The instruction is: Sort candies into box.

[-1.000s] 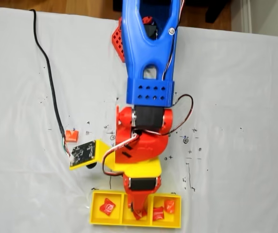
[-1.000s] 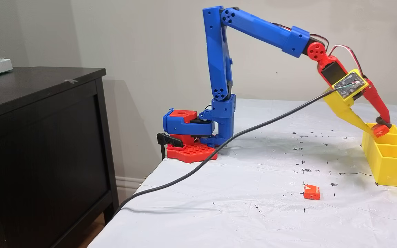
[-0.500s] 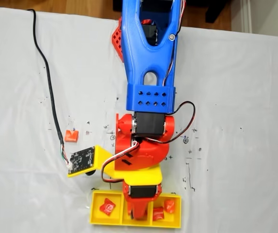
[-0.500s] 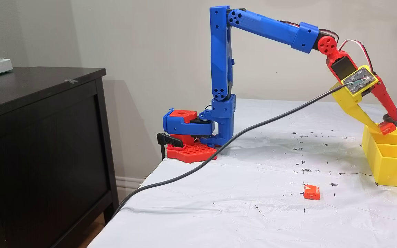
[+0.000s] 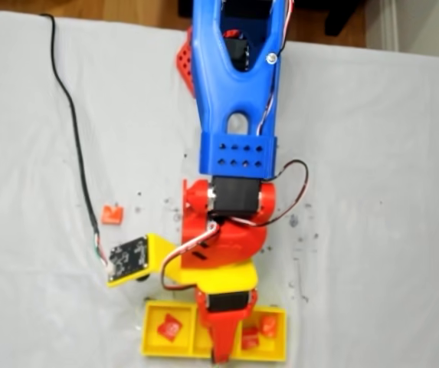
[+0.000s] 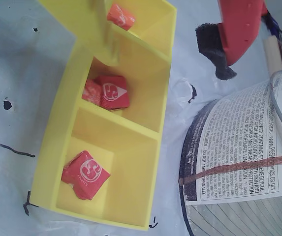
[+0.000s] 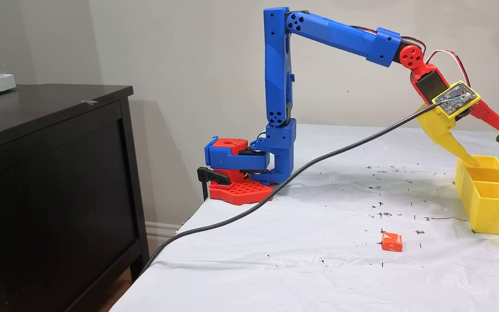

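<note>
Yellow box (image 7: 492, 207) sits under the wide-spread, empty claw (image 7: 492, 151), candies (image 6: 112, 91) inside

My arm (image 7: 319, 32) is showing smooth, matt blue and red printed plastic. My gripper (image 7: 492, 151) is pairing a yellow plastic finger with a red one tipped in dark, rough padding. The box (image 6: 67, 123) is looking like smooth, slightly glossy yellow plastic. The candies (image 6: 84, 174) are wearing crinkled, shiny wrappers. A creased, matt white sheet (image 7: 319, 242) is covering the table, beside a dark wood cabinet (image 7: 50, 173).
</note>
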`<control>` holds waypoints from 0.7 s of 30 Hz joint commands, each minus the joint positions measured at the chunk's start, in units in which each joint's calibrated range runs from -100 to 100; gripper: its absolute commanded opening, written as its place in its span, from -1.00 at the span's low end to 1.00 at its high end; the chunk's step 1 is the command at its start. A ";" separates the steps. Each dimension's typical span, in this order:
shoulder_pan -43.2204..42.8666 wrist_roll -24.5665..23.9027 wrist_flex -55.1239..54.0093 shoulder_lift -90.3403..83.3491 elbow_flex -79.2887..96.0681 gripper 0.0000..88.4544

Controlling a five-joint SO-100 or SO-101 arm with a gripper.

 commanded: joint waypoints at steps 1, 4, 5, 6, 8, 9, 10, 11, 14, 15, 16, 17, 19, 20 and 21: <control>-0.38 0.78 0.49 -5.35 -3.98 -0.66; 0.16 0.93 2.87 -6.37 -5.71 -0.99; 0.34 0.93 3.85 -6.63 -6.34 -1.00; 0.62 0.98 5.00 -6.88 -6.98 -1.00; 1.25 1.12 6.72 -7.81 -7.62 -1.00; 1.61 1.17 7.70 -8.41 -7.71 -1.00; 1.97 1.37 8.52 -9.00 -7.80 -1.00; 2.34 1.71 9.50 -9.60 -7.80 -1.00; 3.51 3.66 14.98 -10.95 -8.71 -1.00; 3.97 4.69 17.69 -11.21 -9.62 -1.00; 4.60 5.67 19.98 -11.29 -10.62 -1.00; 5.51 6.15 21.78 -11.38 -11.62 -1.00; 7.50 7.08 24.32 -11.21 -13.08 -1.00; 8.59 8.06 25.30 -11.21 -13.54 -1.00; 9.58 9.04 25.95 -11.29 -13.63 -1.00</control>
